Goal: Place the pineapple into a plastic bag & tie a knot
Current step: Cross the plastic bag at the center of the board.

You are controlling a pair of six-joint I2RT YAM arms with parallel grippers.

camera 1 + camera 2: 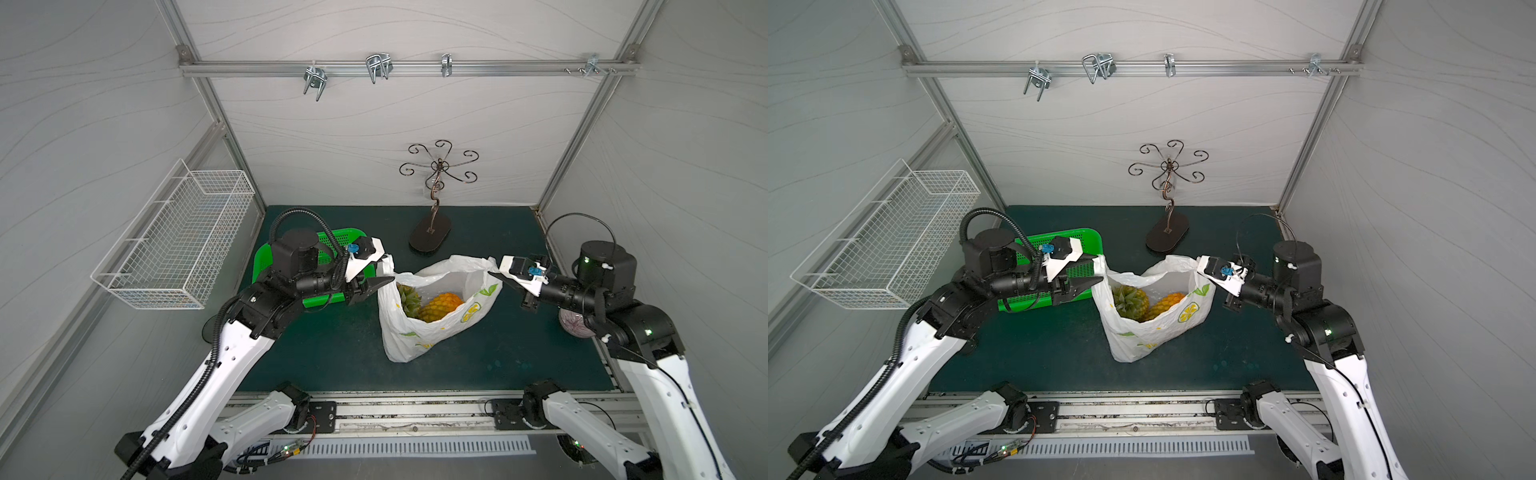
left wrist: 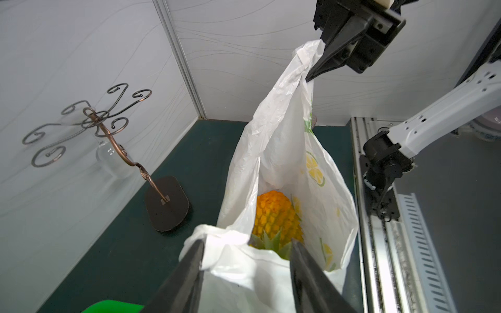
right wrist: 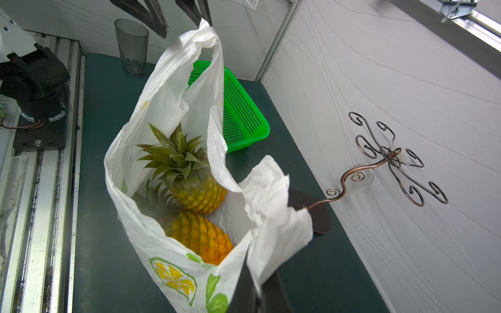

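The plastic bag [image 1: 415, 345] stands in the middle of the counter [image 1: 324, 353] with its mouth wide open. Inside it a pineapple [image 3: 199, 193] lies beside a second pineapple [image 3: 202, 238], both with their leafy crowns toward the left arm's side. The right gripper [image 2: 315, 67] is clamped tight on one handle, while the left gripper [image 2: 248, 245] has its jaws apart with the other handle draped over one finger [image 2: 189, 271], so the handles are drawn to opposite sides, untied; a green basket [image 3: 241, 113] sits near the bag on the left arm's side.
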